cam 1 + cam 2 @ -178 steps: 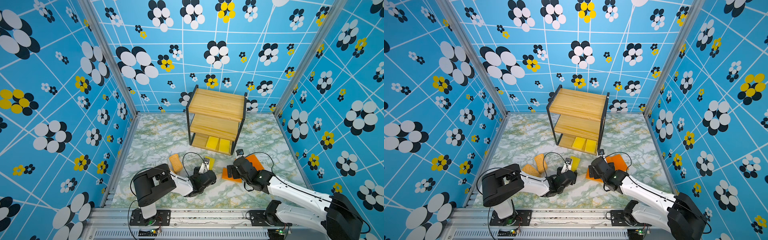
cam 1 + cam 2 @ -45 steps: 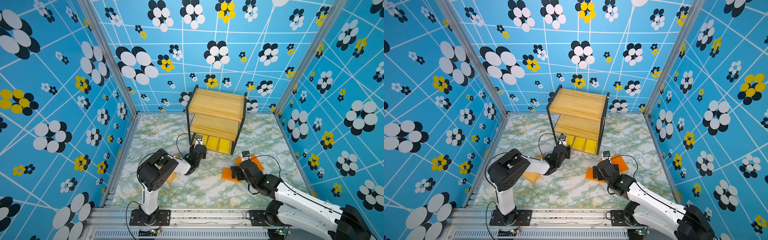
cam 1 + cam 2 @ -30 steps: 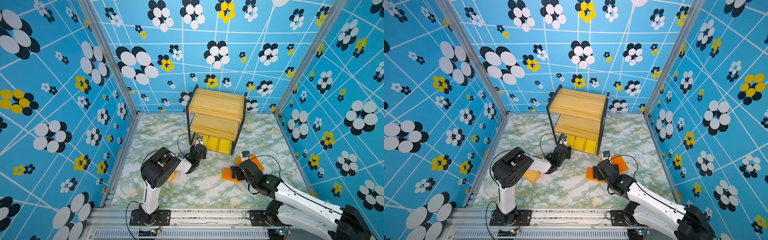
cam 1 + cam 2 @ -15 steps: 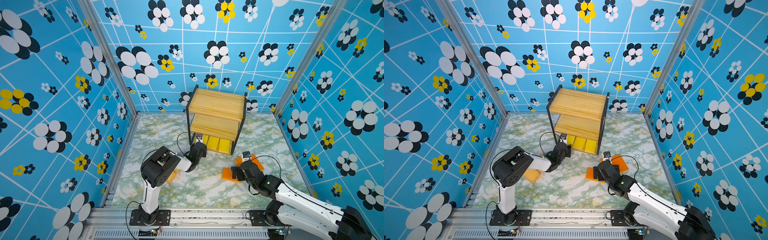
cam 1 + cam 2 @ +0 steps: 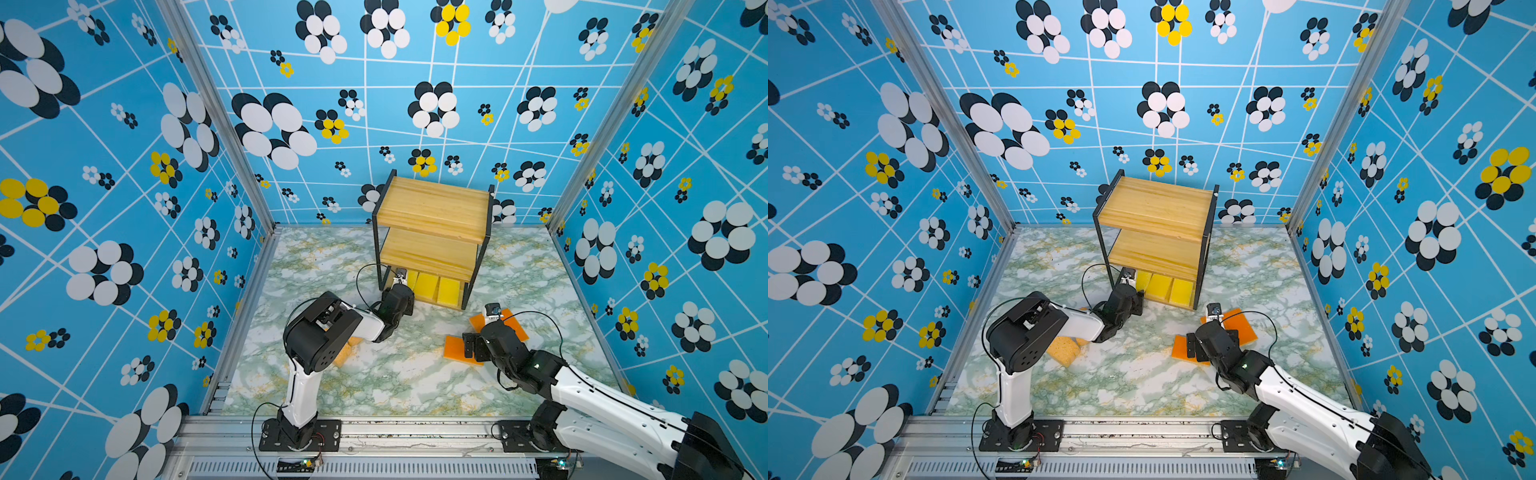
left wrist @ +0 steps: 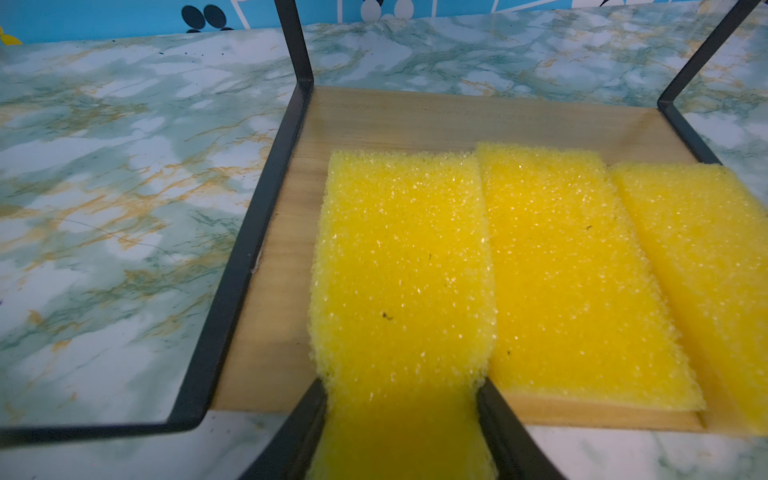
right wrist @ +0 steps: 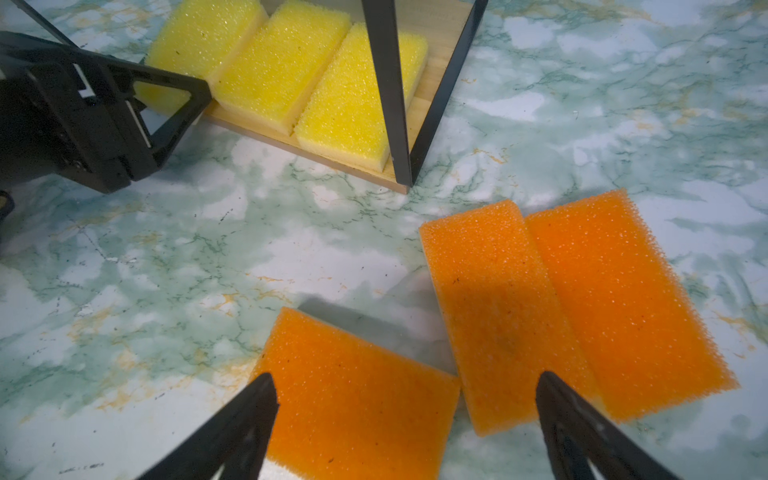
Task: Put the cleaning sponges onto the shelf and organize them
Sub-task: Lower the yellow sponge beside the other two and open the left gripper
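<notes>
The shelf stands at the back of the marble floor. Two yellow sponges lie flat on its bottom board. My left gripper is shut on a third yellow sponge, which rests on that board at its left end beside the other two. My right gripper hangs open just above three orange sponges on the floor, right of the shelf. Nothing is between its fingers.
Tan sponges lie on the floor under my left arm, partly hidden. The shelf's black frame posts stand close to both grippers. Its middle board and top board carry nothing. Patterned blue walls enclose the floor.
My left gripper has carried the yellow sponge from the floor to the shelf and, over the last second, held it nearly still on the bottom board. The right gripper stays over the orange sponges.
</notes>
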You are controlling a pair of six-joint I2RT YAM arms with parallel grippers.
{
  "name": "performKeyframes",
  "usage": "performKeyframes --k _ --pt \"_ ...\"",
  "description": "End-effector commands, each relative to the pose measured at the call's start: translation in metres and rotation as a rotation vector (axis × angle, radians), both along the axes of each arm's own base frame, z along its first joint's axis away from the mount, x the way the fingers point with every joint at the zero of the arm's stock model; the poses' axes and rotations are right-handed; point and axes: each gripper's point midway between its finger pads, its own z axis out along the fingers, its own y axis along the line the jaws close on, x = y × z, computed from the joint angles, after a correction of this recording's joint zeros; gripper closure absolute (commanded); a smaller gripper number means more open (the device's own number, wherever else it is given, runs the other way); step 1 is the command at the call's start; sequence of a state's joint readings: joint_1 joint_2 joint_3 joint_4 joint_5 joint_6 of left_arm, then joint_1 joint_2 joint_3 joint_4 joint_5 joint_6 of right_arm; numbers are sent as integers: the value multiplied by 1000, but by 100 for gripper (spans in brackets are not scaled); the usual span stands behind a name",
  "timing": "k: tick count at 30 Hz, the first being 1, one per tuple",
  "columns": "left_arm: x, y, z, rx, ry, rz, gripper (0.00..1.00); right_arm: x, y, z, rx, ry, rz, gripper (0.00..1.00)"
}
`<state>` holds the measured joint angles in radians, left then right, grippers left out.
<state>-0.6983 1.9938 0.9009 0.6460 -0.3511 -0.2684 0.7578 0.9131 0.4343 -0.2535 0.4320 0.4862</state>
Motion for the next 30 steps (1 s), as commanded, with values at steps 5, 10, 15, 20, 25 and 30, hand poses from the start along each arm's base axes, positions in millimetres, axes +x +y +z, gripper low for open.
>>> performKeyframes --k 5,10,15,20,25,30 --pt "14 -2 11 -13 -44 23 50 -1 -7 -3 -12 1 -23 1" --pt "13 -5 10 9 -51 20 48 -1 -7 -4 -13 2 -23 1" --pt "13 -5 8 13 -48 26 45 -1 -7 -5 -15 3 -23 1" --pt "13 -6 7 25 -45 24 43 -1 -7 -4 -12 0 -23 1" --pt "12 -6 7 30 -45 29 23 -2 -7 -3 -13 0 -21 1" --pt "11 -5 8 37 -50 38 11 -2 -8 -3 -13 0 -22 1"
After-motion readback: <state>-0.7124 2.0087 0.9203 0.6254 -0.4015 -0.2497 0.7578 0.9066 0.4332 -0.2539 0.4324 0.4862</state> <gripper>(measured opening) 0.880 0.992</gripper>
